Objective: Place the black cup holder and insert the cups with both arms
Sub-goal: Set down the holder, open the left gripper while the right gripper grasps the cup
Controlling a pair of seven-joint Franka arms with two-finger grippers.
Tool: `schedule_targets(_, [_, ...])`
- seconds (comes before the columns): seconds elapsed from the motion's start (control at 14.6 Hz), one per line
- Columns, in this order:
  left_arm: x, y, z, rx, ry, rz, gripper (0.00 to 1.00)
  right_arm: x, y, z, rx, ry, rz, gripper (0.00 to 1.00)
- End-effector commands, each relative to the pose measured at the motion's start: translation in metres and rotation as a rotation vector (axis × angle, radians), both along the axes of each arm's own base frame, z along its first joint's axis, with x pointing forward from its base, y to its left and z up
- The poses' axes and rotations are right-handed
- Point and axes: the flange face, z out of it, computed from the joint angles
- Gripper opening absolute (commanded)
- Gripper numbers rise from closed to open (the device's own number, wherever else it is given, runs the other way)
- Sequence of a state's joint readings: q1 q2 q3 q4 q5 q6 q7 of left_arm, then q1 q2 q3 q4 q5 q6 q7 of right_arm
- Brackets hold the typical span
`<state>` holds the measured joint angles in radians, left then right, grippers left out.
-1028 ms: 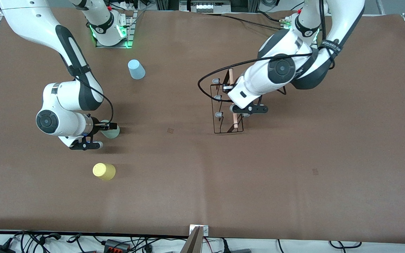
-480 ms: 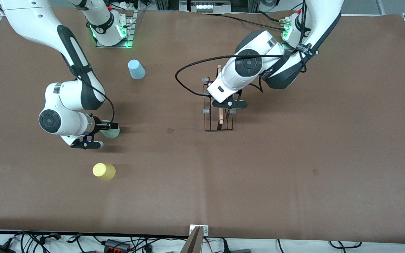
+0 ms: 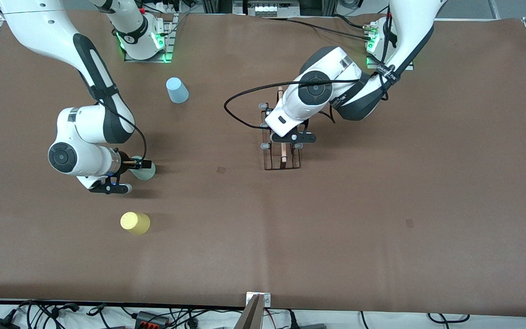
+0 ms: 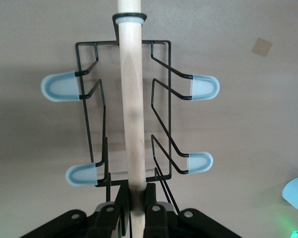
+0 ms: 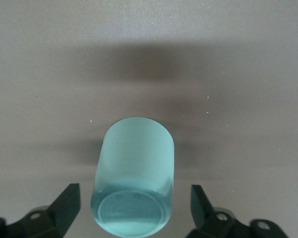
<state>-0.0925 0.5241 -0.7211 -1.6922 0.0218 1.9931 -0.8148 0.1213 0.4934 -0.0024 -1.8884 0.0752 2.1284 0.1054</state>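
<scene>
Gripping wooden rod (image 4: 129, 99): left gripper (image 4: 134, 201).

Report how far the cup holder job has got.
Nothing is finished. In hand: the left gripper is shut on the black cup holder's wooden rod; the right gripper's fingers flank the mint cup, not closed. Left: yellow cup and blue cup sit untouched; no prong carries a cup.

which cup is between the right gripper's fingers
The mint green cup, flanked by the right gripper's open fingers; the yellow cup and light blue cup stand apart, untouched.
</scene>
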Motion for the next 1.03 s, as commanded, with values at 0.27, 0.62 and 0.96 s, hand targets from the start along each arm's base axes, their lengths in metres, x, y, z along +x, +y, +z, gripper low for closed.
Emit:
schedule_targets(0.27, [-0.004, -0.012, -0.002, 0.030, -0.005, 0.033, 0.02, 0.001, -0.006, 0.002, -0.004, -0.008, -0.019, 0.32])
schedule_targets(0.62, [-0.008, -0.012, -0.004, 0.052, 0.014, 0.037, 0.47, 0.023, -0.002, 0.039, 0.009, -0.056, 0.004, 0.23])
schedule_targets(0.96, [-0.001, 0.010, 0.029, 0.132, 0.062, 0.032, 0.58, 0.056, 0.019, 0.120, 0.026, -0.083, 0.031, 0.24])
